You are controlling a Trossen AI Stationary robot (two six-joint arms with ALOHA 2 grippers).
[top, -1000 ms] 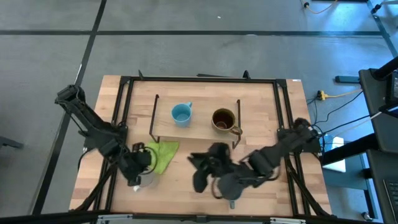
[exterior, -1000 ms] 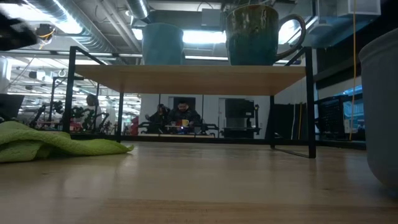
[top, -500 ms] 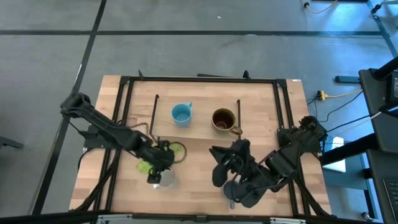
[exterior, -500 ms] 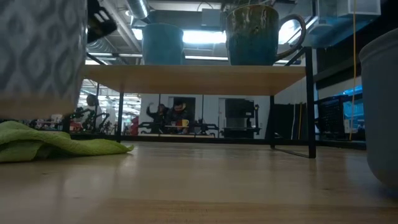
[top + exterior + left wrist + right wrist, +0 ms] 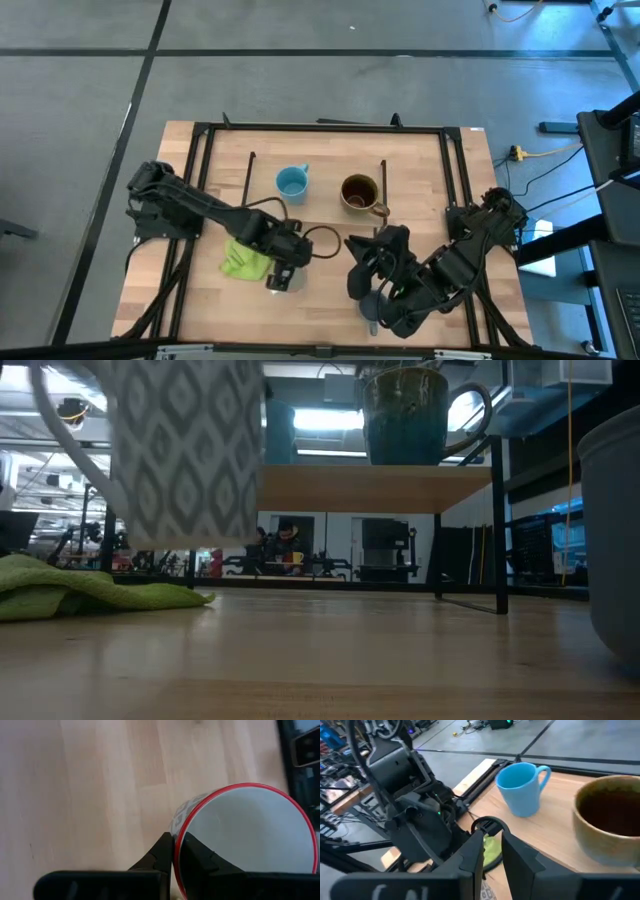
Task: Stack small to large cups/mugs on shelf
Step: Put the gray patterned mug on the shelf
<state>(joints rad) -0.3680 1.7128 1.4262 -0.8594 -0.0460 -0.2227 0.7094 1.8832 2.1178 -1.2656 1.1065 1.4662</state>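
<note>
The left gripper, pinching the rim of a grey-patterned, red-rimmed mug, has carried it off the green cloth toward mid-surface in the last second; seen from table height, the mug hangs clear of the wood. The carry to the shelf looks under way. The right gripper, fingers slightly apart and gripping nothing, has pulled back high above a dark grey mug near the front edge. Count: two mugs on the shelf, one light blue, one brown; one airborne; one on the surface; one cloth.
</note>
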